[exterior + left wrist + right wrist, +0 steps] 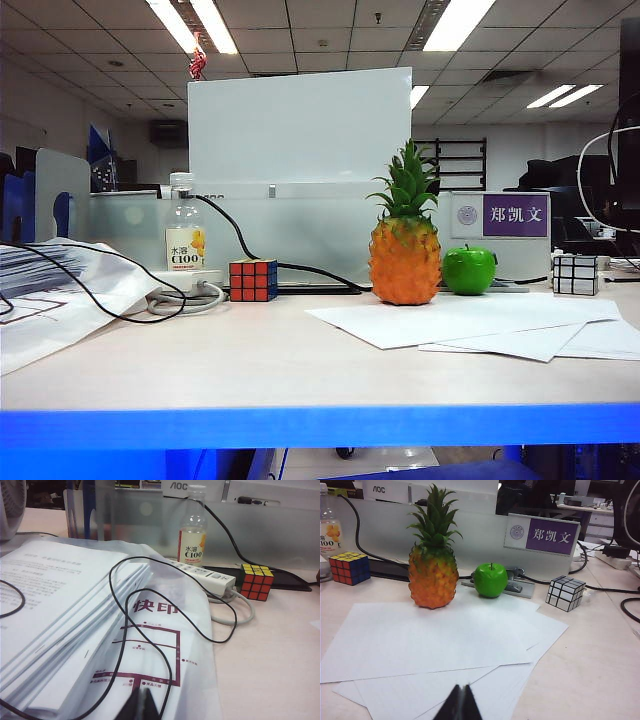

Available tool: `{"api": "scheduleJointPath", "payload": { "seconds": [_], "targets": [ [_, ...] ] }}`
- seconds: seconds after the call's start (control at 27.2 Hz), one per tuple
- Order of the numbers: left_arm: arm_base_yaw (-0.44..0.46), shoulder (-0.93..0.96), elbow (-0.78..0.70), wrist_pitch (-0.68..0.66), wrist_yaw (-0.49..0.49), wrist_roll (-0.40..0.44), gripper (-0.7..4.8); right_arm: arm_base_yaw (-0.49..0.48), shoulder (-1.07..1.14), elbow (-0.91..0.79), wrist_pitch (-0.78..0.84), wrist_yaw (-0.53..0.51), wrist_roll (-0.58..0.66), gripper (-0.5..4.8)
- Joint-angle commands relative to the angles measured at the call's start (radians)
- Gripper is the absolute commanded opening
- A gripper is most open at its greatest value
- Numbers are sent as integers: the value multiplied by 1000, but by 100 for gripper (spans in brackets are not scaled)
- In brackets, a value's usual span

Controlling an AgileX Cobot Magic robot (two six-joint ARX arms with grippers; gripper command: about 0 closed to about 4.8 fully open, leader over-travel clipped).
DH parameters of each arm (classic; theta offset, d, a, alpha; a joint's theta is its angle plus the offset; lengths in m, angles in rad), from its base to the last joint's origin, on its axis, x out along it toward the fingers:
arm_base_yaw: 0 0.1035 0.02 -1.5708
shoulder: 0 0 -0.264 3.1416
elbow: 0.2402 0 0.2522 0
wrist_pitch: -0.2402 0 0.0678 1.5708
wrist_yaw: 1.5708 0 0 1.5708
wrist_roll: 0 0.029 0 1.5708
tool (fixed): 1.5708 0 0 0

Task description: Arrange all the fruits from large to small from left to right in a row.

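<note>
Two fruits stand side by side at the back of the table. The orange pineapple [405, 255] [433, 580] with its green crown is upright, and the glossy green apple [469, 270] [490, 580] sits just to its right. In the right wrist view my right gripper [462, 686] is shut and empty, hovering over white sheets well short of both fruits. My left gripper [141, 691] is shut too, holding nothing, above a bagged stack of papers. Neither gripper shows in the exterior view.
Loose white sheets [470, 325] lie in front of the fruits. A coloured puzzle cube [253, 280], a drink bottle [184, 235] and a power strip [200, 572] stand at the left, with black cable [115, 595] looping over the paper stack [60, 610]. A mirror cube [576, 273] sits far right.
</note>
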Motion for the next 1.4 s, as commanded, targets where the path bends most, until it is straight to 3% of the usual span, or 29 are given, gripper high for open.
{"api": "scheduleJointPath", "payload": {
  "seconds": [0.04, 0.18, 0.29, 0.51, 0.63, 0.77, 0.92, 0.99, 1.1, 1.21, 1.29, 1.36, 1.4],
  "targets": [
    [0, -2, 1, 13, 3, -53, -5, 1, -2, -3, 18, 2, -5, 0],
    [0, -2, 1, 13, 7, -142, -5, 1, -2, -3, 38, 2, -4, -1],
    [0, -2, 1, 13, 12, -212, -5, 1, -2, -3, 70, -4, 63, -1],
    [0, -2, 4, 20, 114, -362, -5, 2, -2, -3, 102, -70, 529, -1],
    [0, -2, 4, 46, 159, -412, -5, 2, -2, -3, 128, -76, 686, -1],
    [0, -2, 4, 136, 165, -444, -5, 2, -2, -3, 182, -84, 624, -1],
    [0, -2, 5, 211, 148, -449, -6, 2, 4, 9, 361, -79, 554, -1],
    [0, -2, 4, 239, 247, -449, -6, 3, 56, 53, 356, -85, 539, -3],
    [-1, -2, 3, 333, 492, -462, -6, 5, 243, 142, 412, -223, 510, -2],
    [-13, -2, 10, 399, 542, -513, -6, 35, 478, 256, 529, -300, 410, 2],
    [-26, 2, 31, 399, 511, -502, -6, 65, 618, 338, 566, -289, 345, 58],
    [-38, 18, 59, 397, 517, -465, -6, 91, 778, 440, 575, -262, 269, 243],
    [-42, 29, 74, 397, 524, -454, -6, 103, 866, 499, 573, -258, 230, 371]
  ]
}}
